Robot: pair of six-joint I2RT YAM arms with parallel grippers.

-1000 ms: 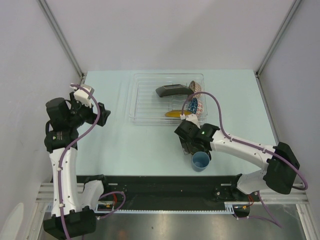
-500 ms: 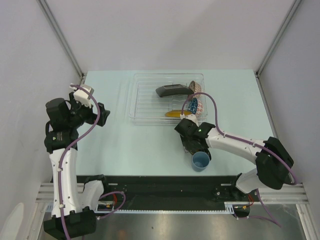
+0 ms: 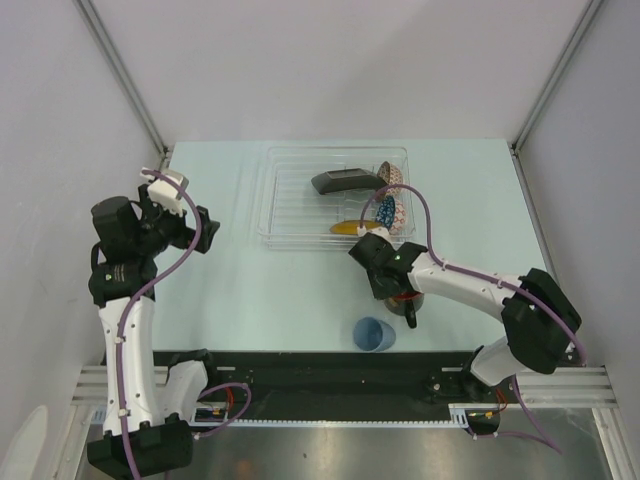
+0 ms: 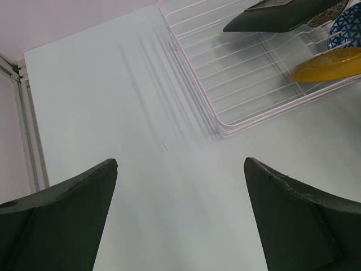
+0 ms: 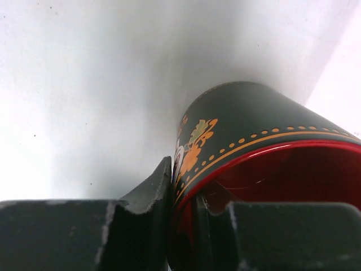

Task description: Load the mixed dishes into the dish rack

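The dark mug (image 5: 248, 124) with a red inside and orange flowers stands on the table near the front right. My right gripper (image 5: 186, 180) is shut on its rim, one finger outside the wall and one inside. From above, the mug (image 3: 405, 300) shows under the right gripper (image 3: 400, 293). A small light-blue cup (image 3: 374, 334) sits just left of it by the front edge. The dish rack (image 3: 268, 200) holds a black plate (image 3: 345, 181), a cream-pink bowl (image 3: 394, 173), a blue bowl (image 3: 386, 210) and a yellow saucer (image 3: 347, 228). My left gripper (image 4: 180, 169) hangs open over bare table, left of the rack.
The left wrist view shows the rack's near corner (image 4: 220, 127) with the black plate (image 4: 282, 14), blue bowl (image 4: 347, 31) and yellow saucer (image 4: 327, 63) at the top right. A dark rail (image 3: 330, 365) runs along the table's front edge. Grey walls close in both sides.
My right gripper has shut onto the mug's rim. The light-blue cup has shifted left, away from the gripper. The left arm has not moved.
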